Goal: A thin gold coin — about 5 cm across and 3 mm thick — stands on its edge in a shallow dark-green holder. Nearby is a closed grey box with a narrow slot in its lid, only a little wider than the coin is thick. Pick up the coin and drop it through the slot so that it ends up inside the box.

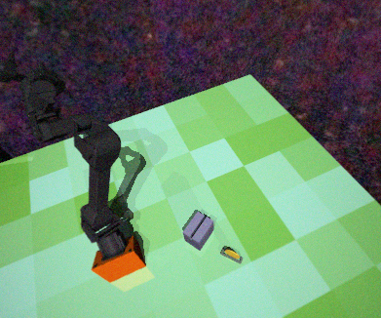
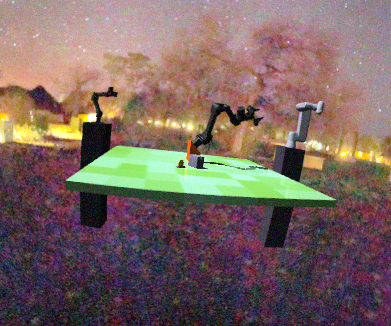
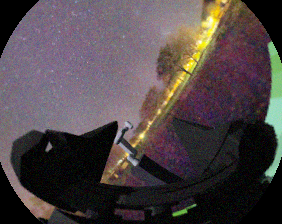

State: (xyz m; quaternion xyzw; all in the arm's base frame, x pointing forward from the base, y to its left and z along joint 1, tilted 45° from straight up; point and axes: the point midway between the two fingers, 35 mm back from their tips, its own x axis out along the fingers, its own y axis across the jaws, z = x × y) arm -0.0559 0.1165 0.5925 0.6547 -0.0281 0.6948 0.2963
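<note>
purple speckled ground stretches out on every side of my green checkered desk (image 1: 271, 195), with a dusk sky and a line of yellow lights behind it in the exterior view. on the desk i see the grey box (image 1: 198, 228), its dark narrow slot (image 1: 201, 227) running along the lid. just beside it, toward the near edge in the top view, sits the dark-green holder (image 1: 232, 255) with the gold coin (image 1: 231, 253) standing in it; box and holder are close but not touching. in the exterior view the coin and holder show only as a small dark lump (image 2: 180, 163) left of the box (image 2: 196, 161).

my arm (image 1: 97, 176) rises from its orange base (image 1: 119, 263), well apart from the box and coin. in the exterior view it reaches up and away over the far side of the desk, with the gripper (image 2: 254, 116) high in the air. the wrist camera looks out at sky, the lights and a sliver of green desk (image 3: 278, 110) at the right edge; the two dark fingers fill the lower part of that view with a wide gap between them. my jaws stand wide open with nothing in them.
</note>
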